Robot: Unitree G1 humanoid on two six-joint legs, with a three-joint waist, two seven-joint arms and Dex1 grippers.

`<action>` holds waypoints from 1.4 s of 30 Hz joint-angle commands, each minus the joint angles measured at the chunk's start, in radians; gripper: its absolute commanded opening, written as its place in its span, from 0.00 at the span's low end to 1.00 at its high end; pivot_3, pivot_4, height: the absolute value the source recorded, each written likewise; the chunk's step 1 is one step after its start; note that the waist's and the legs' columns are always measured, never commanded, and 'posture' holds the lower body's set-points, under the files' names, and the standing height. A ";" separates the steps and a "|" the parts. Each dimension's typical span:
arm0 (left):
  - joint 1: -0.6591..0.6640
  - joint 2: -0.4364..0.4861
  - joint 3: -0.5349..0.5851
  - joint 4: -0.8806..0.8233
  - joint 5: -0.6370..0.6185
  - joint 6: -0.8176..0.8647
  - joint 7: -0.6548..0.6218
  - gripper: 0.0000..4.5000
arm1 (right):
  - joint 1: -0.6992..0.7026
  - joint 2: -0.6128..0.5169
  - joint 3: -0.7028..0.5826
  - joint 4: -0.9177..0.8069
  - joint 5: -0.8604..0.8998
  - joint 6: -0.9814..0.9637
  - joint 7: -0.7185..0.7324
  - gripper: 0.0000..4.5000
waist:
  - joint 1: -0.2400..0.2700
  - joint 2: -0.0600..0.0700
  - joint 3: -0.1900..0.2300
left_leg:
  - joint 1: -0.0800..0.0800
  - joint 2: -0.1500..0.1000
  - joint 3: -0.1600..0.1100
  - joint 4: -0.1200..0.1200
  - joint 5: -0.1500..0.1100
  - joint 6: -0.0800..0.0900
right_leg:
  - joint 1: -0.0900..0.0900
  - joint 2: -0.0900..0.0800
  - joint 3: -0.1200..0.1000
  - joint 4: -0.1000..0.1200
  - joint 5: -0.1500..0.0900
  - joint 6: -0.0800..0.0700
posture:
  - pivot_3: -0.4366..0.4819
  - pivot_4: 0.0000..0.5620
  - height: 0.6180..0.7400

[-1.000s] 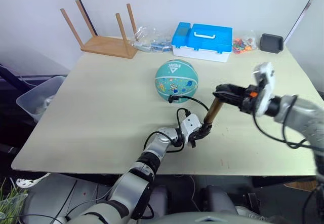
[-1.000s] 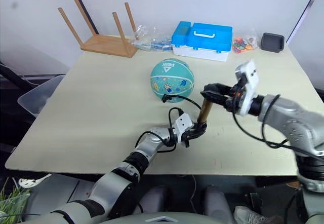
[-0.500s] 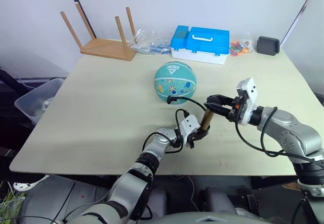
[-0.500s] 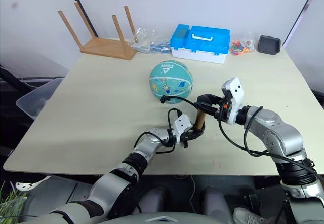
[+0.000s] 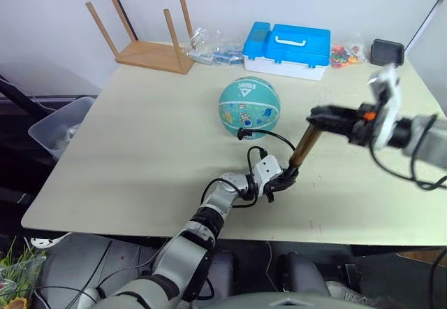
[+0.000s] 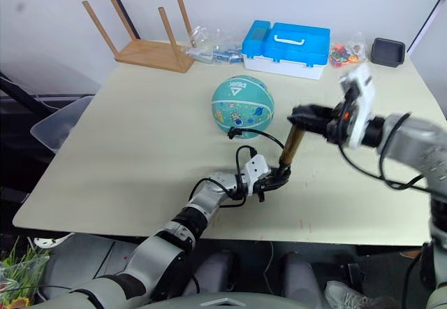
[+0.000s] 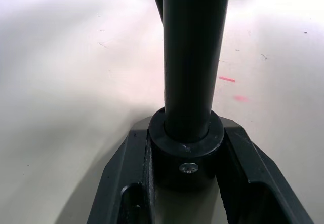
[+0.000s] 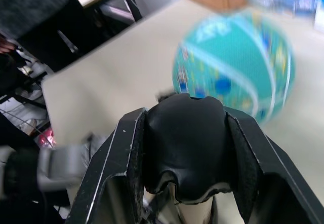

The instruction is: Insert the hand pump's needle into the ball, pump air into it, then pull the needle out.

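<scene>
The teal ball (image 5: 249, 108) with cartoon prints rests mid-table. The hand pump (image 5: 304, 148) stands tilted in front of it, its gold barrel rising from a black base. My left gripper (image 5: 284, 181) is shut on the pump's base (image 7: 186, 150), low on the table. My right gripper (image 5: 323, 118) is shut on the pump's black handle (image 8: 185, 145), raised above the barrel. A thin black hose (image 5: 269, 135) curves from the pump to the ball's near side; the needle itself is too small to make out.
A blue and white case (image 5: 288, 45), plastic bags (image 5: 209, 49), an overturned wooden stool (image 5: 143, 36), small colourful toys (image 5: 342, 54) and a black tray (image 5: 387, 52) line the table's far edge. A grey bin (image 5: 59, 124) sits off the left side.
My right gripper has lifted up and to the right with the pump handle, drawing it out again after the downstroke half a second ago. The left gripper still holds the base.
</scene>
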 commanded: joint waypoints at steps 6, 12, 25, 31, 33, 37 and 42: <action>0.073 0.030 -0.021 0.100 0.042 0.054 0.006 0.24 | -0.079 -0.082 -0.085 0.022 0.054 0.027 -0.053 0.35 | 0.002 -0.003 0.001 | 0.000 0.000 0.000 0.000 0.000 0.000 | 0.000 0.000 0.000 0.000 0.000 0.000 | 0.48 0.27 1.00; 0.076 0.030 -0.022 0.094 0.043 0.057 0.006 0.24 | 0.099 -0.015 0.079 0.008 -0.100 -0.058 0.014 0.35 | -0.005 -0.006 -0.007 | 0.003 0.002 0.001 0.000 0.000 0.000 | 0.004 0.001 0.000 0.000 -0.001 0.002 | 0.48 0.27 1.00; 0.089 0.039 -0.013 0.067 0.033 0.071 0.015 0.24 | 0.292 0.258 0.517 0.237 -0.548 -0.328 0.079 0.35 | -0.029 -0.012 -0.038 | 0.010 0.007 0.001 -0.001 0.000 0.000 | 0.006 0.007 0.002 0.001 -0.003 0.004 | 0.48 0.27 1.00; 0.090 0.043 -0.010 0.057 0.032 0.077 0.016 0.24 | 0.319 0.287 0.496 0.216 -0.610 -0.373 0.112 0.35 | -0.032 -0.014 -0.038 | 0.025 0.009 0.001 -0.005 -0.001 0.000 | 0.017 0.008 0.003 0.001 -0.005 0.002 | 0.48 0.27 1.00; 0.089 0.042 -0.010 0.060 0.033 0.077 0.018 0.24 | 0.307 0.271 0.445 0.177 -0.588 -0.370 0.124 0.35 | -0.032 -0.013 -0.038 | 0.025 0.012 0.001 -0.005 -0.001 0.000 | 0.017 0.009 0.002 0.001 -0.005 0.001 | 0.48 0.27 1.00; 0.087 0.040 -0.012 0.066 0.034 0.076 0.019 0.24 | 0.266 0.227 0.322 0.073 -0.501 -0.320 0.131 0.35 | -0.025 -0.011 -0.034 | 0.022 0.011 0.000 -0.005 0.000 0.000 | 0.017 0.008 0.001 0.001 -0.005 0.001 | 0.48 0.27 1.00; 0.080 0.032 -0.016 0.083 0.036 0.069 0.019 0.24 | 0.174 0.164 0.142 -0.057 -0.330 -0.182 0.103 0.35 | -0.017 -0.004 -0.022 | 0.019 0.007 0.000 -0.004 0.000 0.000 | 0.016 0.004 0.000 0.000 -0.005 0.001 | 0.48 0.27 1.00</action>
